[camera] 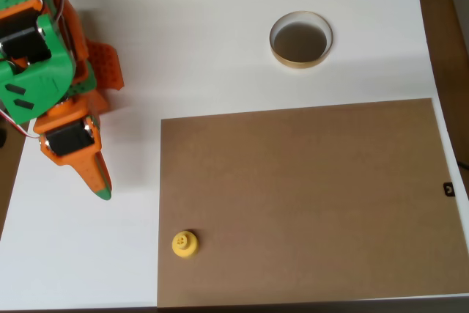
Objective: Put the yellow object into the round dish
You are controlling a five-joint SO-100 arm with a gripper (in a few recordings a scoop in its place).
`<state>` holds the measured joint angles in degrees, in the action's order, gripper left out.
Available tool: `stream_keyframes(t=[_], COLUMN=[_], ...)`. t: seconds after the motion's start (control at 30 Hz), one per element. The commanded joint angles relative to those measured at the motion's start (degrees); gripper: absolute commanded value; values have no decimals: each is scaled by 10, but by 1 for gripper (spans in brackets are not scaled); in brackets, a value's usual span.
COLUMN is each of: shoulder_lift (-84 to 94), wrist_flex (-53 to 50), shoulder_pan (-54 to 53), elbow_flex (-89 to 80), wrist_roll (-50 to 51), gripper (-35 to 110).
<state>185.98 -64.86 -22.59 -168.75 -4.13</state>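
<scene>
The yellow object [185,244] is a small round peg with a knob on top. It stands on the brown board [308,203] near the board's lower left corner. The round dish [300,39] has a tan rim and a dark inside, and it sits on the white table above the board with nothing in it. My orange and green gripper [102,187] hangs over the white table at the left, pointing down-right in the overhead view. Its fingers lie together as one pointed tip, with nothing between them. The peg lies well below and to the right of the tip.
The brown board covers the lower right of the white table [205,5]. My arm's green and orange body [37,56] fills the upper left corner. A small black tag [448,189] sits at the board's right edge.
</scene>
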Motion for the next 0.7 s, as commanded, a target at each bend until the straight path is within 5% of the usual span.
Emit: stream_keyframes(t=[0.0,0.67], shoulder_lift=[11,11], wrist_flex=[-3,-16], shoulder_pan=[-13,-18], elbow_flex=[10,22], wrist_roll=[-4,-15], gripper=[1,0])
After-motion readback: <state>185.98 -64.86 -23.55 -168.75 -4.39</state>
